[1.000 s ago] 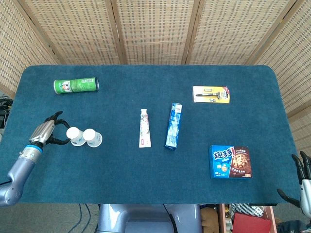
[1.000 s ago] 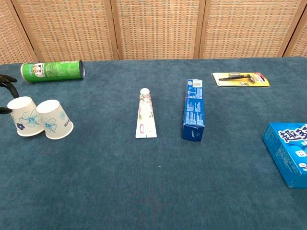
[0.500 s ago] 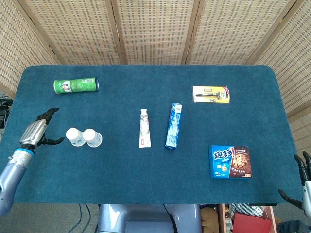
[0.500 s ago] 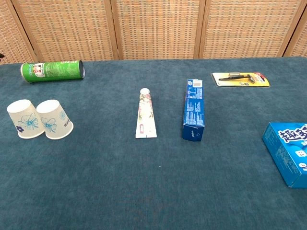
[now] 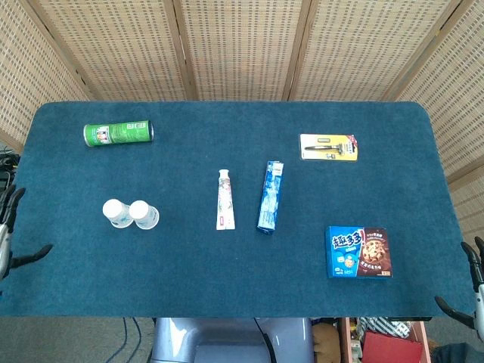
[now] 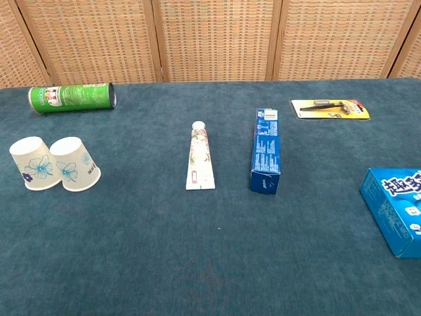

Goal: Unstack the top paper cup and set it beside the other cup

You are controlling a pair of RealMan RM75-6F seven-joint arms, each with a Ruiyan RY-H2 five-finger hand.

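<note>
Hands point(image 5: 9, 236) point(image 5: 473, 302) at head view edges only; cups point(image 6: 56, 164) touching.

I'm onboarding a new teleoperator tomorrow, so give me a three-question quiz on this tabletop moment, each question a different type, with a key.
1. True or false: the two paper cups stand side by side, mouths down.
2. Multiple choice: what lies nearest the toothpaste tube? A) green can B) blue toothpaste box C) razor pack
3. Fill in: the left hand holds ____.

Key: 1 true; 2 B; 3 nothing, since it hangs open at the table's edge, apart from the cups.
</note>
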